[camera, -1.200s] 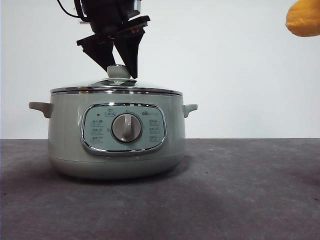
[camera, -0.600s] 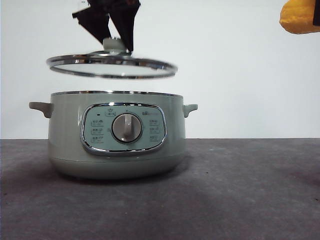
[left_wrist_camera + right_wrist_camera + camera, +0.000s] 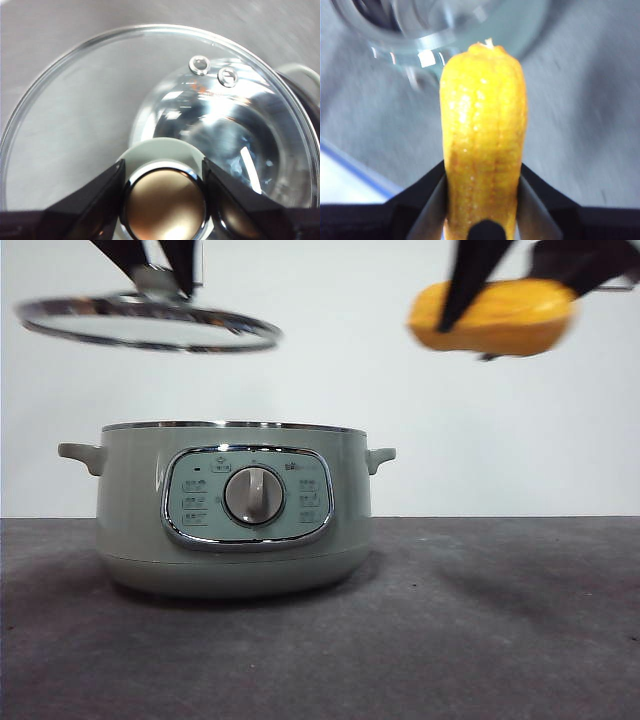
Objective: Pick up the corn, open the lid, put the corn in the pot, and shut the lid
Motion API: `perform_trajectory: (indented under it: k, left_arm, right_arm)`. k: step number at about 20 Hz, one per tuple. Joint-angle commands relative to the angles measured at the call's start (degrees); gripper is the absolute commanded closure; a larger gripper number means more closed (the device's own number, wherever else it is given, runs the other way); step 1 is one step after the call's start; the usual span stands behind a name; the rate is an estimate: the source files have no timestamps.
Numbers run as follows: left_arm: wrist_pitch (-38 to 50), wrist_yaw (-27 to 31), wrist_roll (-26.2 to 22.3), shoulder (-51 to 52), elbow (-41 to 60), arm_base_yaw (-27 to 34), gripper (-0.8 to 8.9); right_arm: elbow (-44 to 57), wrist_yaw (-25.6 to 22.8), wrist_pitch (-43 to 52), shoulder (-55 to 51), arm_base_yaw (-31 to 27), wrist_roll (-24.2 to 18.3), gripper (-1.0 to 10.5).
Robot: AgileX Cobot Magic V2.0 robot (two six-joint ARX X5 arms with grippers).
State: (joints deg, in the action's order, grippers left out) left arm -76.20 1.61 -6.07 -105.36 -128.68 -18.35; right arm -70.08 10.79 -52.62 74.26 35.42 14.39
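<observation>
The sage-green pot (image 3: 233,510) stands uncovered on the table, its steel rim bare. High above its left side hangs the glass lid (image 3: 148,324), level, held by its pale green knob (image 3: 162,195) in my left gripper (image 3: 158,270), which is shut on that knob. In the left wrist view the lid (image 3: 95,110) shows its two vent holes, with the pot's inside (image 3: 225,145) visible through the glass. My right gripper (image 3: 510,280) is shut on the yellow corn (image 3: 492,317), which lies sideways in the air up to the right of the pot. The corn (image 3: 483,145) fills the middle of the right wrist view.
A dark grey table (image 3: 480,620) stretches in front of and to the right of the pot. A plain white wall (image 3: 480,440) lies behind. The pot's blurred rim (image 3: 410,45) appears beyond the corn in the right wrist view.
The lid rose off the pot and moved up and to the left with my left gripper. The corn came in from the top right corner toward the pot, carried by my right gripper.
</observation>
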Motion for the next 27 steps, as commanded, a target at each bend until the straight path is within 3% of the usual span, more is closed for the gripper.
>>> perform_trajectory:
  k: [1,9,13,19,27]
  left_arm:
    - [1.0,0.0,-0.6,3.2,-1.1,3.2,8.26]
    - [0.8,-0.8,-0.8,7.3,-1.1,14.6,8.26]
    - [0.8,-3.7,-0.8,7.7,-1.1,18.9,8.26]
    - [0.8,-5.2,-0.9,7.7,-1.1,21.3,8.26]
    - [0.9,-5.2,-1.5,7.7,-1.1,21.3,8.26]
  right_arm:
    - [-7.6,0.2,0.9,7.2,0.7,0.3,9.5]
    - [-40.6,0.1,0.6,34.6,4.8,-2.2,9.6]
    - [-50.9,-0.5,0.5,46.6,6.7,-3.1,9.6]
    - [-53.8,-5.9,-0.2,56.0,8.1,-5.9,9.5]
    - [-53.8,-6.3,-2.9,59.8,8.1,-5.8,9.5]
